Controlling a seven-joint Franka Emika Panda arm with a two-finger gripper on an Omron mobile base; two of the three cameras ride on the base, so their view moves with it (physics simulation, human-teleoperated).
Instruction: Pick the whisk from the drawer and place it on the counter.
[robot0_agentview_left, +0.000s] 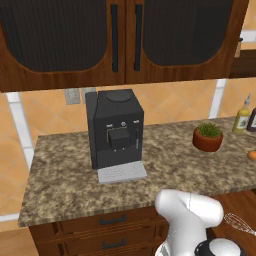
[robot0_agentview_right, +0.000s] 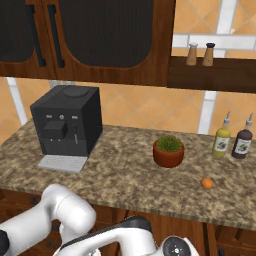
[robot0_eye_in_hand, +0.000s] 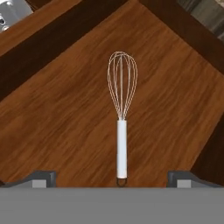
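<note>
Even, bright rendered light; soft shadows, slight blur, perhaps low resolution.

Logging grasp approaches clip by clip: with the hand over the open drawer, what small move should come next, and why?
Probably a straight descent onto the handle. In the hand view the whisk lies flat on the drawer floor, untouched, centred between the open gripper fingertips, so no sideways correction looks needed before closing.

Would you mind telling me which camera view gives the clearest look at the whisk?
The hand view: the whisk lies flat on the wooden drawer floor, whole from wire loops to handle tip, centred between the open jaws. The left base view catches only its wire loops at the lower right edge.
</note>
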